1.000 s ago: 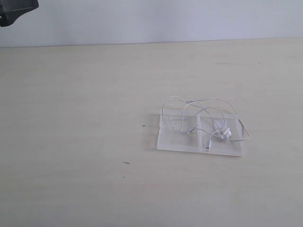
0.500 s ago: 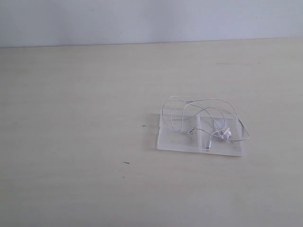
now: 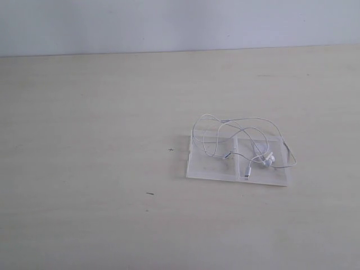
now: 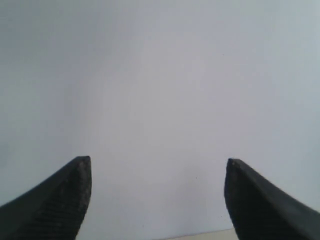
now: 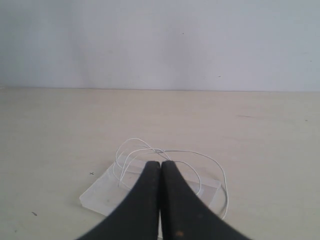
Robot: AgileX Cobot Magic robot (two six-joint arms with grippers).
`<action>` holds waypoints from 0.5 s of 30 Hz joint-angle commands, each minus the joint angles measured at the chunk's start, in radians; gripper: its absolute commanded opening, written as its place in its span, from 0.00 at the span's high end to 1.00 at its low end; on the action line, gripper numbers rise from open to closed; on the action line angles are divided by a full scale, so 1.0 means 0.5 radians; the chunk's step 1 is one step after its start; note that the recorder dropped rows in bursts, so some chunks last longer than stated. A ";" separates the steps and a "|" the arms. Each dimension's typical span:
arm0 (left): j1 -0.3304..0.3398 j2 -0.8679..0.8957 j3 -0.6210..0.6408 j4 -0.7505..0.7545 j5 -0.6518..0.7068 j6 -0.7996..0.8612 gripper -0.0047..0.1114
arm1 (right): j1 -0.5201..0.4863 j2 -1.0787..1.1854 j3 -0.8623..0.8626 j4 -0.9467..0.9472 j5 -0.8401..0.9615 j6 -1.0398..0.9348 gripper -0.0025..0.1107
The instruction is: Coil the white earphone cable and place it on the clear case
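Observation:
The white earphone cable (image 3: 242, 135) lies in loose loops on the clear case (image 3: 211, 166), right of the table's centre, with its earbuds (image 3: 268, 159) on the right panel. A few loops hang past the case's far and right edges. Neither gripper shows in the exterior view. In the right wrist view my right gripper (image 5: 160, 165) is shut and empty, held above the table on the near side of the clear case (image 5: 100, 192) and the cable (image 5: 135, 147). In the left wrist view my left gripper (image 4: 157, 162) is open, facing a blank wall.
The pale wooden table (image 3: 84, 140) carries a few small dark specks (image 3: 150, 194). A plain white wall (image 3: 180, 22) runs along its far edge.
A dark arm part at the top left corner of the exterior view has left the picture. The cable and case have not moved.

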 commanded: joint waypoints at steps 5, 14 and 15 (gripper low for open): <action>-0.014 -0.369 0.189 0.057 -0.078 -0.087 0.34 | -0.005 -0.012 0.010 0.000 -0.003 0.004 0.98; -0.014 -0.640 0.207 0.085 0.224 -0.208 0.34 | -0.005 -0.012 0.010 0.000 -0.003 0.004 0.98; -0.014 -0.667 0.207 0.089 0.281 -0.228 0.34 | -0.005 -0.012 0.010 0.000 -0.003 0.004 0.98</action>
